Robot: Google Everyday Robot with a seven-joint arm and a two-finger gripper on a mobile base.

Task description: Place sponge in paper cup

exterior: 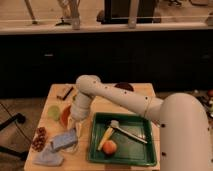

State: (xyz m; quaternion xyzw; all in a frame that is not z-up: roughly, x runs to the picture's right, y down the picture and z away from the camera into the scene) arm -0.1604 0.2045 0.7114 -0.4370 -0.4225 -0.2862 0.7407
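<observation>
A blue sponge [62, 140] lies at the front left of the wooden table [142, 92], on a pale sheet. My gripper [76, 128] hangs from the white arm just above and to the right of the sponge, close to its right end. An orange-red rounded object [64, 116], possibly the paper cup on its side, sits just left of the wrist and is partly hidden by it. A pale green round object [53, 112] lies beside it.
A green tray [146, 154] at the front middle holds a banana, a reddish fruit and a grey utensil. A grey cloth [48, 158] and a dark red snack [39, 138] lie at the front left. A small bar [65, 91] and a dark round object [123, 86] sit at the back.
</observation>
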